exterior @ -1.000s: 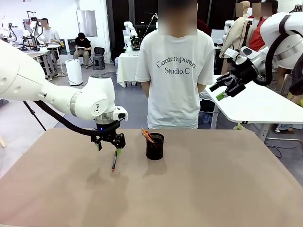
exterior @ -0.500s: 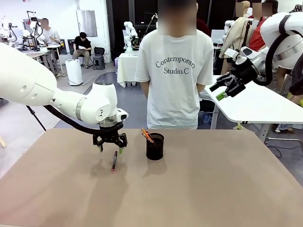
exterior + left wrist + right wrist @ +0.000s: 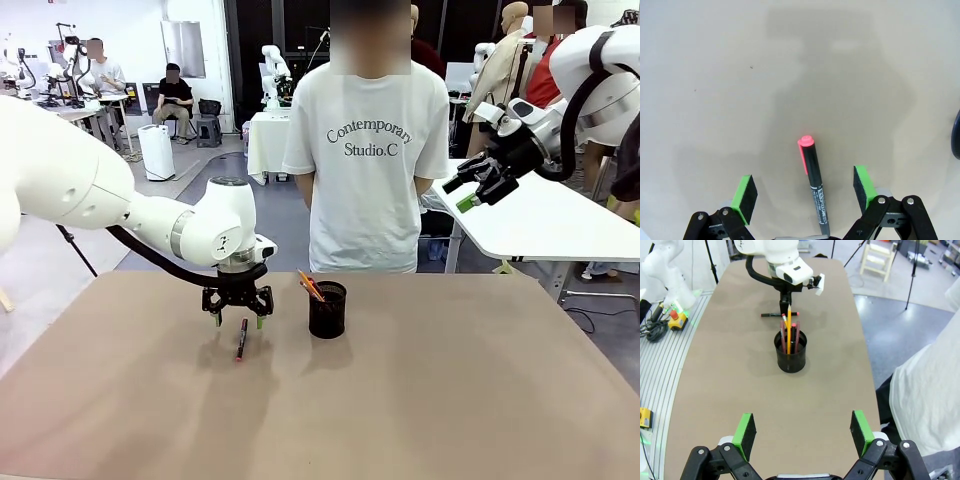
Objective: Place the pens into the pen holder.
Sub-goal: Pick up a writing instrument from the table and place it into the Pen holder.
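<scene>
So the last pen [image 3: 814, 186] lies flat on the table [image 3: 450, 400], right between the left gripper's [image 3: 805, 192] wide-open green pads [image 3: 746, 197] — its long axis runs square to the line the pads close along, so a squeeze should catch it. The pen holder [image 3: 327, 310] sits just beside that gripper. The right gripper [image 3: 478, 184] hangs open, empty, well away — left's clearly nearer.

Brown table [image 3: 450, 400]; grey floor [image 3: 280, 215], white side table [image 3: 560, 225], white wall [image 3: 130, 30]
</scene>
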`<state>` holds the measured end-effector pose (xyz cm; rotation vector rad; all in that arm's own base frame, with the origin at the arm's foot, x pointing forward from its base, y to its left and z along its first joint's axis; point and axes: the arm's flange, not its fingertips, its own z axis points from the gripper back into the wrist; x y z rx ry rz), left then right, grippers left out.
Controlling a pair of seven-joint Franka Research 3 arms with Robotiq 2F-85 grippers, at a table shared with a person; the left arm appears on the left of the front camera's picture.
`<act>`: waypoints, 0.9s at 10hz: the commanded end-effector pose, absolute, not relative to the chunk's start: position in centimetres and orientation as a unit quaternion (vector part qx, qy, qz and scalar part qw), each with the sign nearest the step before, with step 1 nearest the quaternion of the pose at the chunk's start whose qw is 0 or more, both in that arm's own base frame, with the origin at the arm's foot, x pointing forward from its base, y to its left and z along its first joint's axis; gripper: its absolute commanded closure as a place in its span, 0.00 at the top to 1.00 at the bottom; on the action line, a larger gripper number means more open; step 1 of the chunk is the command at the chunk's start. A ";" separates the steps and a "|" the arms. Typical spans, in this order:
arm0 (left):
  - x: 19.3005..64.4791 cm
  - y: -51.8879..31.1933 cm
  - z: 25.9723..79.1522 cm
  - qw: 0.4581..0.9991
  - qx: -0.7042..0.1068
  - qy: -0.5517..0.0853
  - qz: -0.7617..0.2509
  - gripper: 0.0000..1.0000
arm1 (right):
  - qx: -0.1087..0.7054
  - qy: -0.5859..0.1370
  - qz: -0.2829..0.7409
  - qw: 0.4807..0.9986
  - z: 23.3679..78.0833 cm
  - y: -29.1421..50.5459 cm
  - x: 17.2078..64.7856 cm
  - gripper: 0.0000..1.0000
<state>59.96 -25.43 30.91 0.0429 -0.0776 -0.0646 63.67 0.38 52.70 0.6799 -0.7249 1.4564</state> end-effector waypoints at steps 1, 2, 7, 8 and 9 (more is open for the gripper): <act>60.3 -25.6 30.7 0.998 0.037 -0.047 -0.032 1.00 | 0.299 -0.317 0.640 0.633 52.8 0.4 63.5 1.00; 60.1 -25.6 30.8 0.998 0.031 -0.044 -0.027 0.81 | 0.299 -0.317 0.640 0.633 52.8 0.4 63.5 1.00; 60.3 -25.3 30.7 0.999 0.017 -0.036 -0.023 0.00 | 0.299 -0.317 0.640 0.633 52.8 0.4 63.5 1.00; 60.4 -25.4 30.7 0.999 0.015 -0.035 -0.020 0.00 | 0.299 -0.317 0.640 0.633 52.8 0.4 63.5 1.00; 60.6 -25.2 30.8 0.999 0.011 -0.034 -0.022 0.00 | 0.299 -0.317 0.640 0.633 52.8 0.4 63.5 1.00</act>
